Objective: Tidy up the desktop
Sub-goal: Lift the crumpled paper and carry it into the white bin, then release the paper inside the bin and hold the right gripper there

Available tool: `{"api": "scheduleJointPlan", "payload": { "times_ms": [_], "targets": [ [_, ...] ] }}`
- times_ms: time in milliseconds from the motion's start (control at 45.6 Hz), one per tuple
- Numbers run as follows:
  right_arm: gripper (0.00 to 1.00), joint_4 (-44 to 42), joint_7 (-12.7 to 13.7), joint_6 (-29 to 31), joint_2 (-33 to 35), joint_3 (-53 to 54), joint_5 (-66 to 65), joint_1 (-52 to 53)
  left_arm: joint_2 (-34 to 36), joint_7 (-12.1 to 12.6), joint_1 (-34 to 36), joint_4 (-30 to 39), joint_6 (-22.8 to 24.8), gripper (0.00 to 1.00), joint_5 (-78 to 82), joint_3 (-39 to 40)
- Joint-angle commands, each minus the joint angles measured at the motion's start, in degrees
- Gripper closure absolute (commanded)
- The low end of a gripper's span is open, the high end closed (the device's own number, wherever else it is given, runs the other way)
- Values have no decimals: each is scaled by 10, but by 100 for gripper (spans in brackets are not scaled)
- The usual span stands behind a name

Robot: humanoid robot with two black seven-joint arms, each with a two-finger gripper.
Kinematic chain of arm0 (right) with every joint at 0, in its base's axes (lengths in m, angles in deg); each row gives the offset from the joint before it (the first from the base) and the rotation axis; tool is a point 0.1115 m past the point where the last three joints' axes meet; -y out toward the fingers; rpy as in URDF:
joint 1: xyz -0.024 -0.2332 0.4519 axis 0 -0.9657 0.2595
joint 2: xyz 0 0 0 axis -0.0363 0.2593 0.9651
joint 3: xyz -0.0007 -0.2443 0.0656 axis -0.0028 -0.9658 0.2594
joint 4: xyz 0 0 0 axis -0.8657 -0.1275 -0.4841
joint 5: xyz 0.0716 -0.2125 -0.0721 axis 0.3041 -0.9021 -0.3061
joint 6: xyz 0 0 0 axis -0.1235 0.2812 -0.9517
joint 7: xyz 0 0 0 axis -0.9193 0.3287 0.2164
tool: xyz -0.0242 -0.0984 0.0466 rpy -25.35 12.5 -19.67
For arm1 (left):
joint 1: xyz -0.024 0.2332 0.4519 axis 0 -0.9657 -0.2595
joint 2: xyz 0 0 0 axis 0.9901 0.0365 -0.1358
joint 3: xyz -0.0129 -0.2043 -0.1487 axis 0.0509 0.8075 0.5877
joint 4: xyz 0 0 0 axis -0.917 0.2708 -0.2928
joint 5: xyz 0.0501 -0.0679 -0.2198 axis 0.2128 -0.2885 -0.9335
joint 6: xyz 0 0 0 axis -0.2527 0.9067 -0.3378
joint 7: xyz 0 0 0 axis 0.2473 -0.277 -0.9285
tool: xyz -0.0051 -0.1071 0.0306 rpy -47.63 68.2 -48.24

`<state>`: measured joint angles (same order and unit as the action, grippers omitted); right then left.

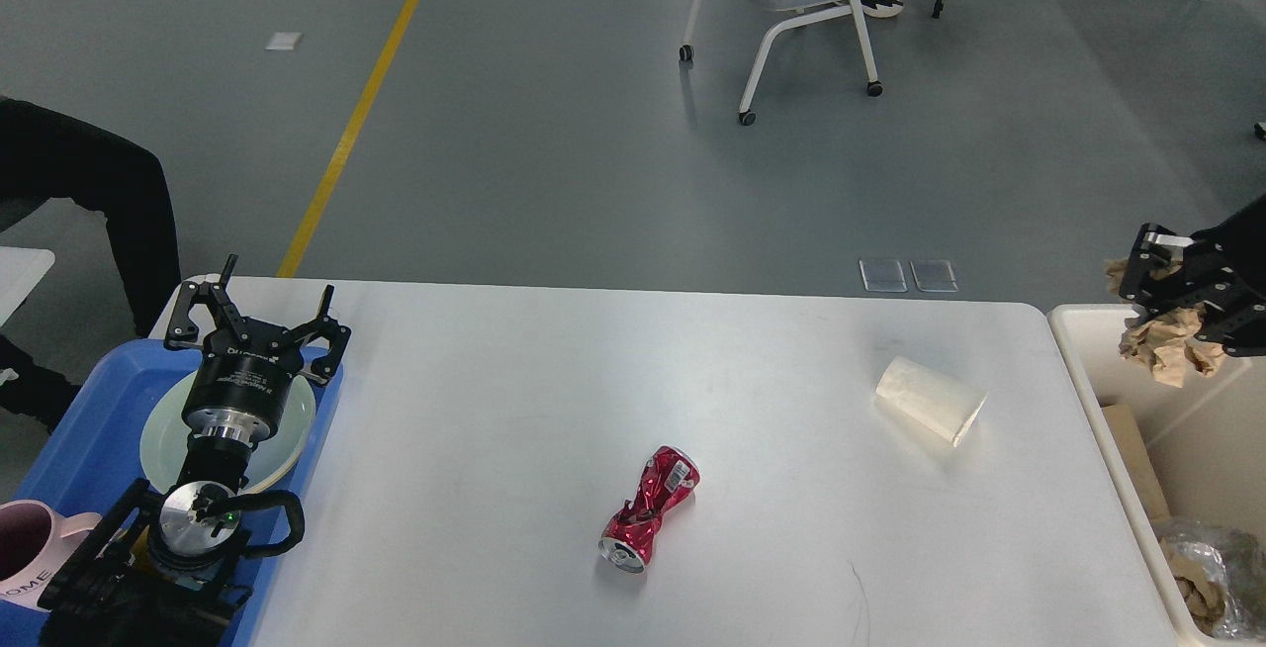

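**Mia:** What is the right gripper (pixel 1177 316) doing?

**Ben:** It is hanging over the beige bin (pixel 1073 330) at the right edge of the picture. Its 2 fingers are squeezing a ball of crumpled brown paper (pixel 1167 350). The paper is poking out on both sides of the fingers and is not touching the bin.

**Mia:** And the left gripper (pixel 255 316)?

**Ben:** It is sitting over the blue tray (pixel 84 429), just above a pale green plate (pixel 163 439). Its jaws are spreading wide, and nothing is sitting between them. They are not touching anything that I can see.

**Mia:** Where is the desktop (pixel 554 380)?

**Ben:** The big white desktop is filling the middle of the view. The blue tray is sitting at its left end and the beige bin is standing just past its right end.

**Mia:** What is lying on it?

**Ben:** 2 things. A squashed red can (pixel 648 508) is lying on its side near the middle, toward the front. A white paper cup (pixel 930 400) is lying tipped over nearer the right end. They are well apart.

**Mia:** Is anything else showing?

**Ben:** A pink mug (pixel 25 548) is peeking in at the bottom left, on the tray. More brown paper and a clear bag (pixel 1212 558) are lying inside the bin.
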<state>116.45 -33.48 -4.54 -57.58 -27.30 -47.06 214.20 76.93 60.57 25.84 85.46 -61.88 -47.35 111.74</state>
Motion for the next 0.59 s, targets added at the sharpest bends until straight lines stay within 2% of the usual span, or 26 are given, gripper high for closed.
{"api": "scheduleJointPlan", "payload": {
  "times_ms": [0,88,110,131,219,482,570],
  "targets": [
    [100,-80,1,-46,67,14,8,-107,0,0,0,0,0,4,0,-1],
    [100,-124,1,-117,97,42,9,-187,0,0,0,0,0,4,0,0],
    [100,-145,1,-179,112,67,9,-253,0,0,0,0,0,4,0,-1],
    [100,-151,1,-202,116,78,9,-278,0,0,0,0,0,4,0,-1],
    [100,-192,0,-261,119,128,9,-372,0,0,0,0,0,4,0,-1],
    [100,-408,9,-267,106,292,10,-630,0,0,0,0,0,4,0,-1],
    [100,-492,14,-267,68,350,10,-725,0,0,1,0,0,4,0,-1]
  ]
}}
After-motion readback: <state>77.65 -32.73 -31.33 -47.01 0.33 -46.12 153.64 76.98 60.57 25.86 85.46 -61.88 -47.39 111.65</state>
